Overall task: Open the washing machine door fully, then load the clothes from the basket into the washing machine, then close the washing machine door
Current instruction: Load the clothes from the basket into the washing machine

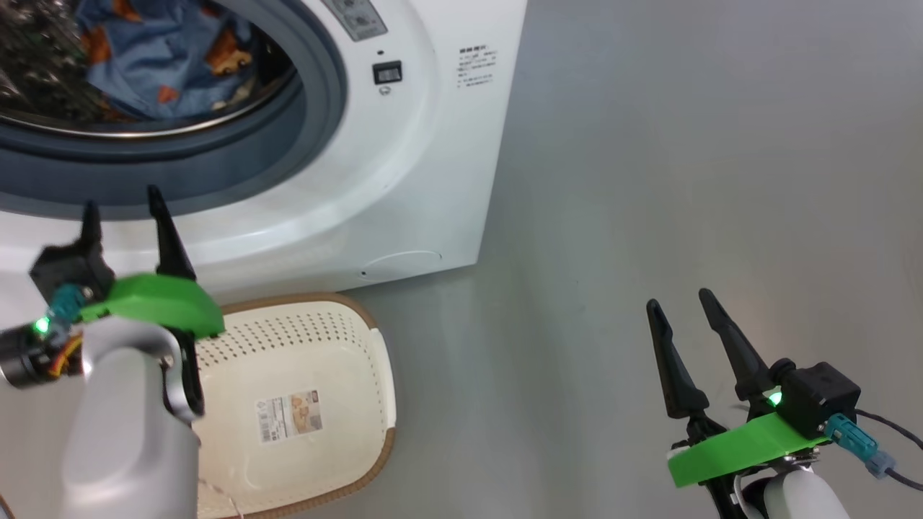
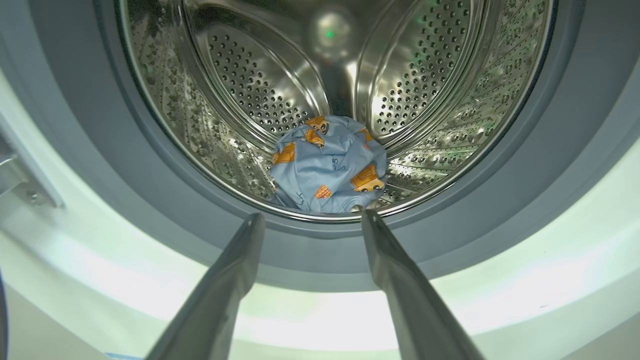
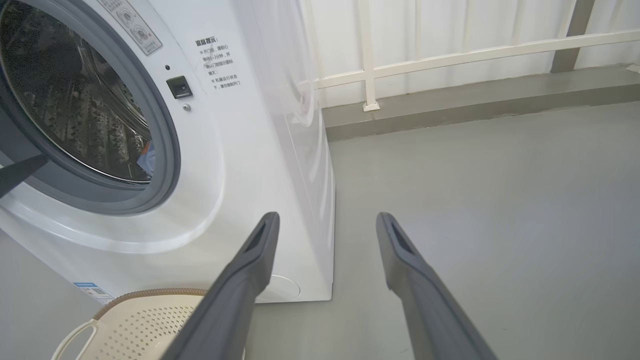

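Observation:
The white washing machine (image 1: 404, 144) stands open, its grey gasket (image 1: 317, 108) ringing the steel drum (image 2: 250, 85). Light-blue clothes (image 1: 166, 58) with orange figures lie bunched at the drum's bottom front (image 2: 330, 165). My left gripper (image 1: 122, 209) hangs open just before the drum mouth with nothing between its fingers (image 2: 235, 270). The cream basket (image 1: 317, 339) sits on the floor under the machine's front, holding just its label sticker (image 1: 288, 414). Off to the right above bare floor, my right gripper (image 1: 678, 303) is open. The washing machine door is out of view.
Grey floor (image 1: 685, 180) spreads to the right of the machine. In the right wrist view a white railing (image 3: 450, 60) and a low step (image 3: 475, 100) run along the back. The latch socket (image 1: 386, 73) sits on the machine's front.

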Controlling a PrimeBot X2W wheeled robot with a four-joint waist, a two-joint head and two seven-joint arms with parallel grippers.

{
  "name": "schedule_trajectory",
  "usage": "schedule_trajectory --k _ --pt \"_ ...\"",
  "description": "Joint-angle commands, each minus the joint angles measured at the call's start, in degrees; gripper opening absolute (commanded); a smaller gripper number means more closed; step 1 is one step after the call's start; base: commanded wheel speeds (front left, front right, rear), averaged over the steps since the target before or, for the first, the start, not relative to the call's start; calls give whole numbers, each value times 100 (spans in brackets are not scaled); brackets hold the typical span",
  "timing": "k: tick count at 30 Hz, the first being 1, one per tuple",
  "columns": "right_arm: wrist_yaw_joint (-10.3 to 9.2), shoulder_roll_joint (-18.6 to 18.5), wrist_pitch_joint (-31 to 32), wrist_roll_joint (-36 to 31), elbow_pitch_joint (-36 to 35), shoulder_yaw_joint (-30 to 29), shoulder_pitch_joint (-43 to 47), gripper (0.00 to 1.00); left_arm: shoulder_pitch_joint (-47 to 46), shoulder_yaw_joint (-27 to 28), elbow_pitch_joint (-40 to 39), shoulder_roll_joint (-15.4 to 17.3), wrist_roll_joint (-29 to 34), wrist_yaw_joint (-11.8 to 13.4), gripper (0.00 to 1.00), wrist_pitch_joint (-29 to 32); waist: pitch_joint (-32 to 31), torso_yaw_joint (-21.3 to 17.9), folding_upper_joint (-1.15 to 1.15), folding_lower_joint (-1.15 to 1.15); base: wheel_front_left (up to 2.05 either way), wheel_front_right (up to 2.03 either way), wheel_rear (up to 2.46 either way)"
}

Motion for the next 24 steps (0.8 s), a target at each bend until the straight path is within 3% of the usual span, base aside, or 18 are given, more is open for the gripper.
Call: schedule_trajectory --k 1,12,20,24 --pt "9 -24 -27 -31 -113 121 150 100 132 90 -218 136 104 -9 100 -30 -150 128 0 0 0 0 0" --pt "9 -24 -27 -157 -74 116 457 100 1465 -193 -1288 28 22 -7 100 -30 -636 310 0 0 0 0 0" --pt "9 -24 -27 -158 -76 111 601 100 2187 -527 -1567 23 -541 118 100 -30 -859 383 0 0 0 0 0" --pt "9 -24 -27 -162 -71 92 711 100 2444 -665 -1728 22 -486 149 100 -30 -997 434 0 0 0 0 0"
